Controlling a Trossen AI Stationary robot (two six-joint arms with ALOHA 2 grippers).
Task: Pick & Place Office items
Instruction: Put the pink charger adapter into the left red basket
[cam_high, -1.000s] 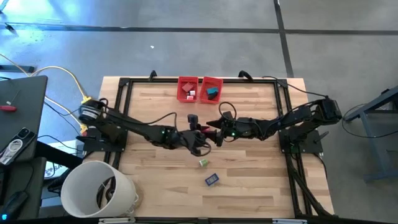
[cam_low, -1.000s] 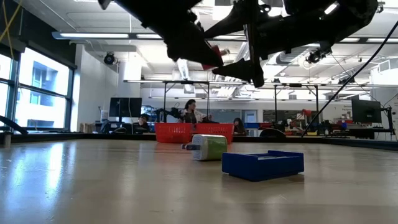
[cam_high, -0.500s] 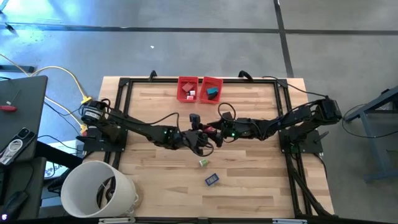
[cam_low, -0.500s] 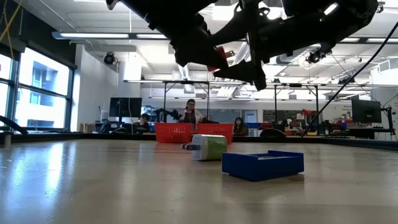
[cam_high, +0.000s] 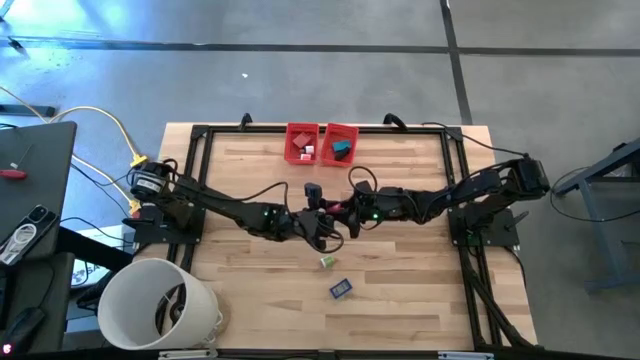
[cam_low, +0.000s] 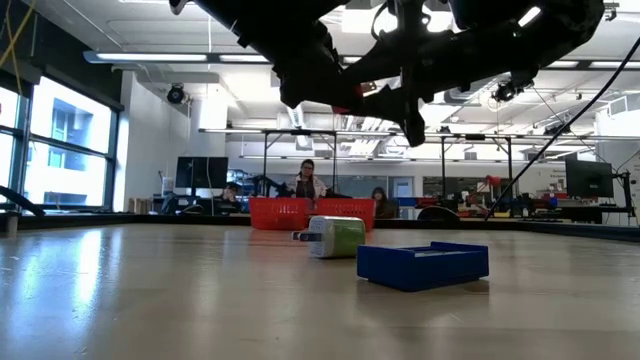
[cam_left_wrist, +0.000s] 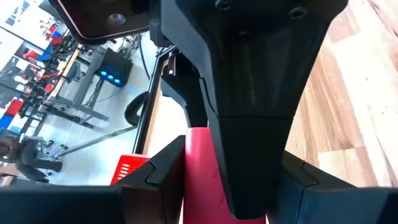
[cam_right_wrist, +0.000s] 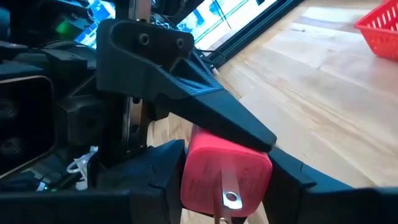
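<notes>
Both my grippers meet mid-table, above the boards, on one red piece. My left gripper is clamped on it. My right gripper has its fingers on either side of it; firm grip or not, I can't tell. Looks like a handover.

Progress, my estimate: two red bins at the far edge hold a few pieces, one teal, one white. Left to do: this red piece, plus a green piece and a dark blue piece lying on the table nearer the front. White bucket at the front left corner.
</notes>
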